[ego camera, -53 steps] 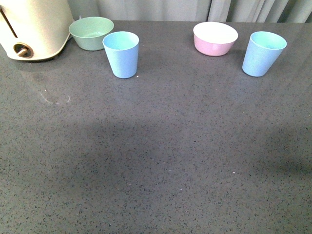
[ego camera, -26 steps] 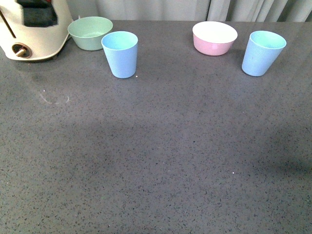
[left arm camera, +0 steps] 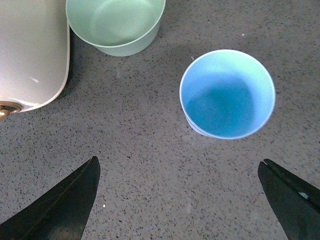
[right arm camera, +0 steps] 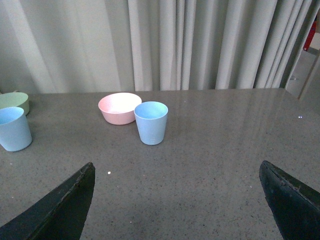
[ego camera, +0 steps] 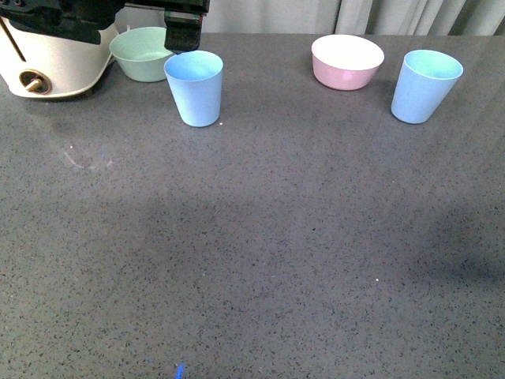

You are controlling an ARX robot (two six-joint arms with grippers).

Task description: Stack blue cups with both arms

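Two light blue cups stand upright on the grey table, far apart: one at the left (ego camera: 194, 87), one at the right (ego camera: 426, 85). My left arm (ego camera: 87, 14) reaches in at the back left, over the white appliance, ending just behind the left cup. In the left wrist view my left gripper (left arm camera: 178, 165) is open and high above the table, with the left cup (left arm camera: 227, 94) seen from above ahead of its fingers (left arm camera: 65, 205), empty. My right gripper (right arm camera: 177, 167) is open too, well back from the right cup (right arm camera: 151, 122). It does not show in the front view.
A green bowl (ego camera: 142, 53) sits just behind the left cup, next to a white appliance (ego camera: 55, 67) at the back left corner. A pink bowl (ego camera: 347, 61) stands left of the right cup. Curtains (right arm camera: 200, 45) hang behind the table's far edge.
My left arm has come into the front view at the back left and spread rightward to behind the left cup. Both cups and both bowls have stayed put.
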